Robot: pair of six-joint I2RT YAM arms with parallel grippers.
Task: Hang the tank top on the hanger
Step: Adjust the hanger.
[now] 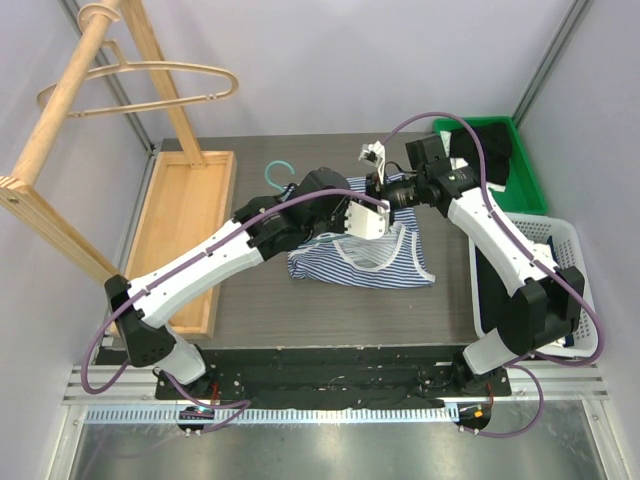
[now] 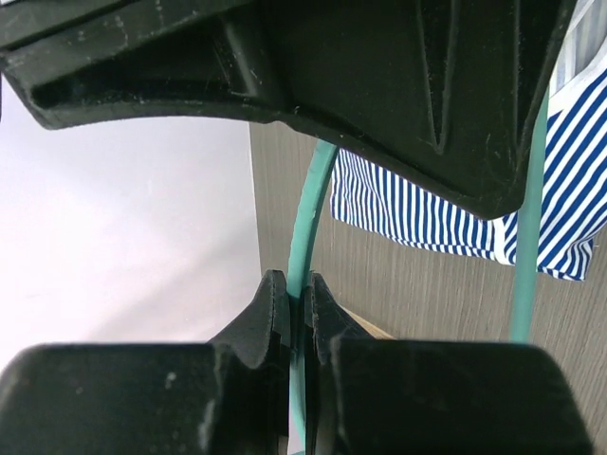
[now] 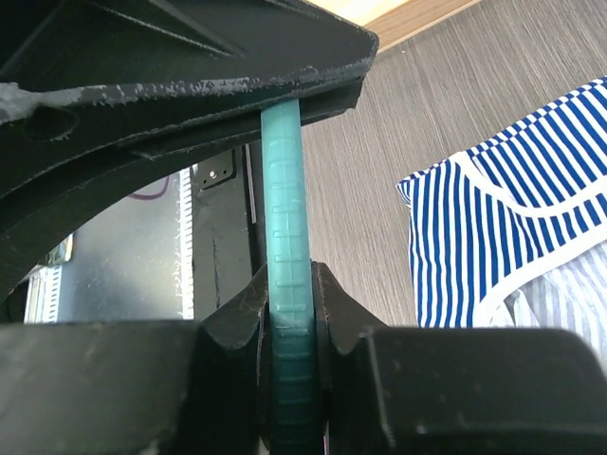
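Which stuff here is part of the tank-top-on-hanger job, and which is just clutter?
Job:
- tank top
- teal hanger
- left gripper, right gripper, both shut on it

Clutter:
- tan hanger
- wooden rack
- wooden tray
- green bin
- black garment
- white basket

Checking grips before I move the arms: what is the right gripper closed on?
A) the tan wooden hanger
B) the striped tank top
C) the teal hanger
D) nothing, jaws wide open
C: in the right wrist view the right gripper has its jaws pressed against both sides of the teal hanger, while the tank top lies off to the side on the table.
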